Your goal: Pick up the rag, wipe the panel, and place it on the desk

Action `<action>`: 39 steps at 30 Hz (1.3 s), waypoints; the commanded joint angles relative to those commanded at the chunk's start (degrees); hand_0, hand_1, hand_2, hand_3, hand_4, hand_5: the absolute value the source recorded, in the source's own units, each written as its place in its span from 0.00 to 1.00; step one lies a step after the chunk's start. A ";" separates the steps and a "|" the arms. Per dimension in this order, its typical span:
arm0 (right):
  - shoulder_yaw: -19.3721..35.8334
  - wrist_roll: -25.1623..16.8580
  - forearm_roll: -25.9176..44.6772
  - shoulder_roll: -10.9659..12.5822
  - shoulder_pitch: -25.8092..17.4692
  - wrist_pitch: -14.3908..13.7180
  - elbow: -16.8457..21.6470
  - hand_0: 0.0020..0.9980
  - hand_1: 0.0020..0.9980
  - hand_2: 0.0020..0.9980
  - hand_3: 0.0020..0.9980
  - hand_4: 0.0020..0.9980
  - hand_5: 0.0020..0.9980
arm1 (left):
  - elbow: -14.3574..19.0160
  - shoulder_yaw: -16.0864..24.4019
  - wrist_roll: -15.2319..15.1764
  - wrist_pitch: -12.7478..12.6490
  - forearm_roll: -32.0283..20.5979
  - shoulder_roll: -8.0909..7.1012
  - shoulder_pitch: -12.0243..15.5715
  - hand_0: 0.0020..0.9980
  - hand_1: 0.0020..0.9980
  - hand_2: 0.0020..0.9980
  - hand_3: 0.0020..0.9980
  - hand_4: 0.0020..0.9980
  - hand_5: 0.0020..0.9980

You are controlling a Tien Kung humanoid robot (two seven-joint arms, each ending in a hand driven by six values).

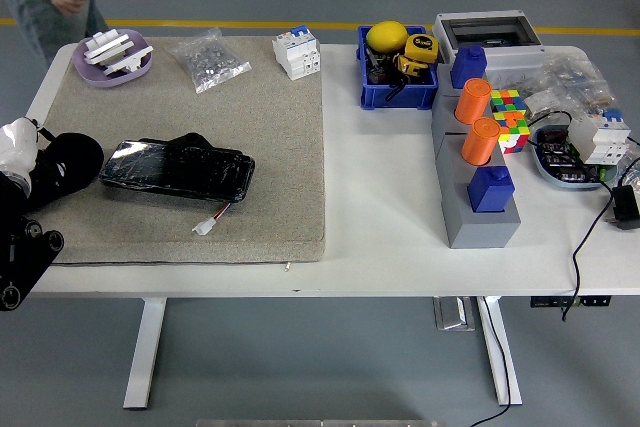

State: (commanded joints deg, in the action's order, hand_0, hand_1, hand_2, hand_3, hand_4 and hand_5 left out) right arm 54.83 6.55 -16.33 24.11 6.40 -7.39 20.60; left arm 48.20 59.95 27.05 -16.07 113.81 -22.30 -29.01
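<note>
Rag [195, 143] lies dark and bunched on the far edge of the glossy black panel [178, 169], just right of the left hand [62, 169], whose finger state cannot be told, on a tan mat [270, 147] covering the white table's [380, 207] left half, bare tabletop farther right.

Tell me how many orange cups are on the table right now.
2. One orange cup stands on the grey block at the right side of the table; the other orange cup stands just in front of it, nearer the camera. None seem hidden.
</note>
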 joint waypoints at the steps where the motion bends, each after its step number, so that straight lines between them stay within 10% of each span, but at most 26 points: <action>1: -0.01 0.00 0.00 0.00 0.00 0.01 0.00 0.74 0.62 0.60 0.56 0.90 0.42 | 0.11 0.08 0.05 0.12 0.05 -0.02 0.03 0.70 0.84 0.88 0.75 0.89 0.23; 22: 0.10 -0.10 0.20 0.02 -0.20 0.06 -0.32 0.74 0.62 0.60 0.56 0.90 0.42 | 13.77 5.32 5.37 5.00 7.67 -2.07 4.59 0.72 0.85 0.89 0.79 0.91 0.26; 23: 0.07 -0.10 0.26 0.00 -0.24 0.05 -0.36 0.74 0.62 0.60 0.56 0.90 0.42 | 15.08 5.87 5.23 4.34 8.06 -1.99 5.27 0.68 0.83 0.85 0.66 0.91 0.27; 33: -0.83 0.08 0.71 0.05 -0.37 -0.23 -0.63 0.74 0.62 0.60 0.56 0.90 0.42 | 30.25 12.81 6.31 -0.45 16.19 1.65 12.96 0.50 0.75 0.81 0.61 0.89 0.27; 35: -1.04 0.13 0.79 0.03 -0.37 -0.27 -0.69 0.74 0.62 0.60 0.56 0.90 0.42 | 31.19 12.82 6.55 -0.82 16.19 2.23 13.43 0.37 0.59 0.76 0.59 0.88 0.26; 39: -1.77 0.22 0.98 -0.01 -0.31 -0.37 -0.73 0.74 0.62 0.60 0.56 0.90 0.42 | 30.78 12.39 4.95 -3.49 16.19 4.14 14.04 0.37 0.59 0.76 0.59 0.88 0.26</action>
State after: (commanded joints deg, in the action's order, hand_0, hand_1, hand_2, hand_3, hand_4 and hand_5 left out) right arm 53.06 6.77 -15.35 24.11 6.09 -7.76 19.87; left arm 78.97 72.35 32.00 -19.56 130.00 -18.16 -14.97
